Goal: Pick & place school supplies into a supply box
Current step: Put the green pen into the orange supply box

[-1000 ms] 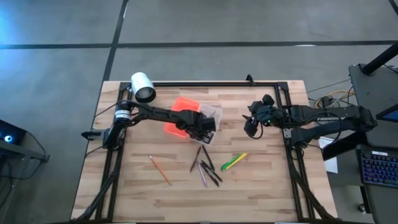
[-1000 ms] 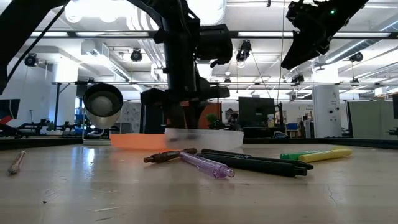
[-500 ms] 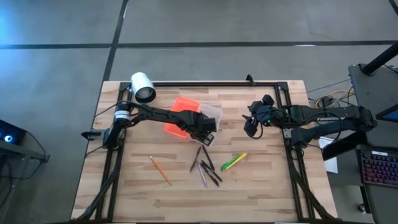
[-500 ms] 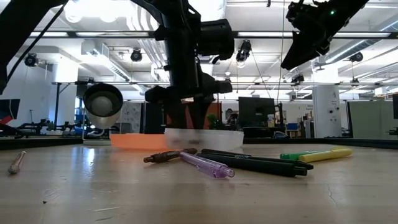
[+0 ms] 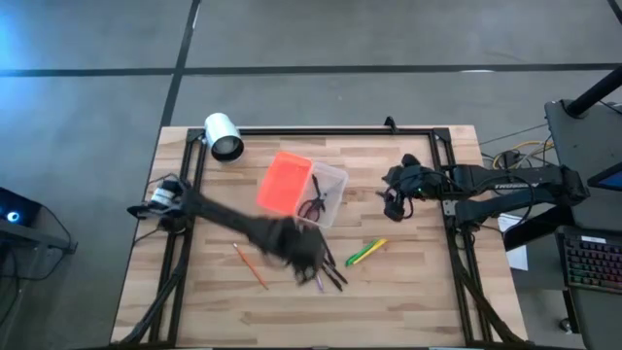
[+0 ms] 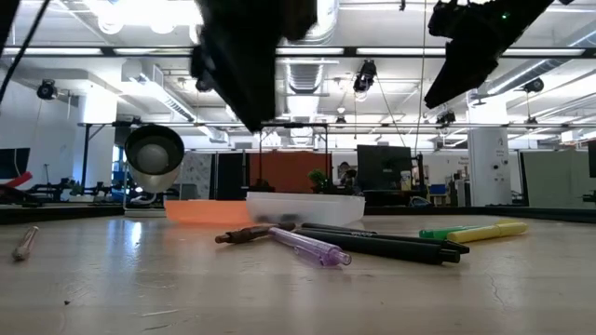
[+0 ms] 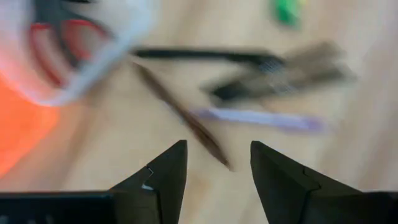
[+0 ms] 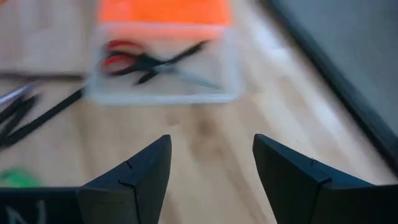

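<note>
Wooden table [image 5: 418, 282]: left gripper [image 5: 309, 261], open, has swung from supply box [image 5: 303, 188], apparently leaving scissors [image 5: 313, 204] inside.

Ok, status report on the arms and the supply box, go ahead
Left gripper open over the pens. Right gripper open, waiting right of the supply box. Scissors in box. Nothing blocking.

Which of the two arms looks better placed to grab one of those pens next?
The left. Its open gripper hangs right over the thin dark pens beside the clear plastic tray holding red-handled scissors. The right gripper, also open, waits farther off, beyond the tray.
</note>
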`<state>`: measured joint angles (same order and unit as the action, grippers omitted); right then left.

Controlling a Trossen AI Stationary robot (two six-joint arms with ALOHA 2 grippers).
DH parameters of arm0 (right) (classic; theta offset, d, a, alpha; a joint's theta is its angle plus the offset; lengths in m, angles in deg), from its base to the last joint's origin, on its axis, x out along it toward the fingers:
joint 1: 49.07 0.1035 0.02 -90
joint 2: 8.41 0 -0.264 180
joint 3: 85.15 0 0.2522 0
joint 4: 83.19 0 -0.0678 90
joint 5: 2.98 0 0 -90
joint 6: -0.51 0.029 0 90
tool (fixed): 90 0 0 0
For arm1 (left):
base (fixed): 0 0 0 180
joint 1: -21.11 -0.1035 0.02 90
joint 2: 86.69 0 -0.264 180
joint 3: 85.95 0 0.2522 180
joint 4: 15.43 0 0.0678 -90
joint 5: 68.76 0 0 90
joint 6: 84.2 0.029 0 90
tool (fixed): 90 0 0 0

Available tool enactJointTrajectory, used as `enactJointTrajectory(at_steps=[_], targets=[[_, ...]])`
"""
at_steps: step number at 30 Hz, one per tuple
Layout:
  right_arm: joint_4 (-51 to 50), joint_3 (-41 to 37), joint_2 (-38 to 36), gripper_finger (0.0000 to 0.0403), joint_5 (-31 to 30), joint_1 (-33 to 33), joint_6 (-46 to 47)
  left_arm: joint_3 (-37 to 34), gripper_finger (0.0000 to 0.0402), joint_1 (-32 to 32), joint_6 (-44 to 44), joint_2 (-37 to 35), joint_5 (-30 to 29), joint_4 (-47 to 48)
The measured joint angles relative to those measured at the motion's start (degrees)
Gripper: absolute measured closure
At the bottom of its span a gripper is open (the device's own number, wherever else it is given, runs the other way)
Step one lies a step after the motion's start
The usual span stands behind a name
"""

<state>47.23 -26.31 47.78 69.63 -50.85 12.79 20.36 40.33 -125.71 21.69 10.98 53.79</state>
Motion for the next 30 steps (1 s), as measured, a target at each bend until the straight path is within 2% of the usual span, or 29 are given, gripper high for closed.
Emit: enactJointTrajectory(at_steps=[4, 7, 10, 14, 19, 24, 30], targets=[[-2.5, 0.0, 2.1, 0.0183, 11.8, 0.7, -4.8, 0.0, 0.0243, 7.2, 0.4, 0.0, 0.3, 0.1], [-6.6, 0.1, 4.6, 0.0184, 16.8, 2.9, -6.1, 0.0, 0.0243, 10.6, -5.8, 0.0, 0.2, -0.6], [-8.9, -0.3, 7.4, 0.0183, 17.3, 6.7, -9.0, 0.0, 0.0243, 12.3, -14.6, 0.0, -0.4, -0.5], [-8.5, -0.4, 11.6, 0.0184, 17.4, 11.2, -12.6, 0.0, 0.0243, 13.7, -22.0, 0.0, -0.5, -0.6], [-5.0, -0.4, 17.0, 0.0184, 17.3, 13.1, -14.0, 0.0, 0.0243, 14.4, -27.7, 0.1, -1.3, -1.0], [-2.9, -0.4, 21.6, 0.0184, 17.3, 15.2, -14.4, 0.0, 0.0243, 15.4, -32.2, 0.1, -4.6, -1.8], [5.4, 1.3, 26.4, 0.0184, 17.4, 16.3, -10.9, -0.1, 0.0243, 17.3, -37.7, 0.1, -9.7, -2.4]])
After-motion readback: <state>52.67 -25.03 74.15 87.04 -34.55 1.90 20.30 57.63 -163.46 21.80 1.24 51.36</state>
